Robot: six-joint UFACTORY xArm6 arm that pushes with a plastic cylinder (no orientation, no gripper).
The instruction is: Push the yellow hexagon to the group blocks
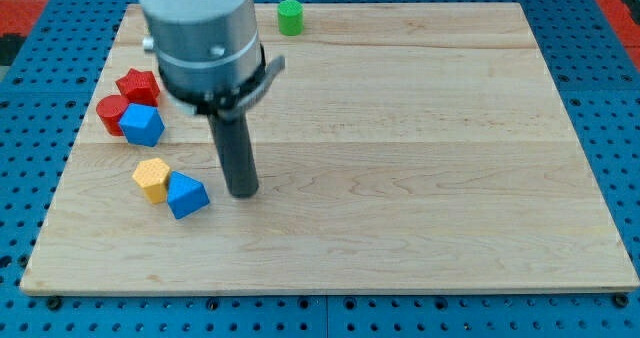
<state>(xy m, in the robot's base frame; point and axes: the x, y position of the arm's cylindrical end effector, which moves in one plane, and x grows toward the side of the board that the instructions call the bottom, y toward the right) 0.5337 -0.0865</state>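
The yellow hexagon (pixel 152 178) lies at the view's lower left on the wooden board (pixel 400 178). A blue triangular block (pixel 187 195) touches its right side. Above them a group sits near the left edge: a red star-shaped block (pixel 137 84), a red cylinder (pixel 112 111) and a blue block (pixel 143 125), all close together. My tip (pixel 243 192) moves low over the board just right of the blue triangular block, a small gap apart, and well right of the yellow hexagon.
A green cylinder (pixel 290 17) stands at the board's top edge, right of the arm's grey body (pixel 200 38). The arm's body hides part of the board's upper left. Blue pegboard surrounds the board.
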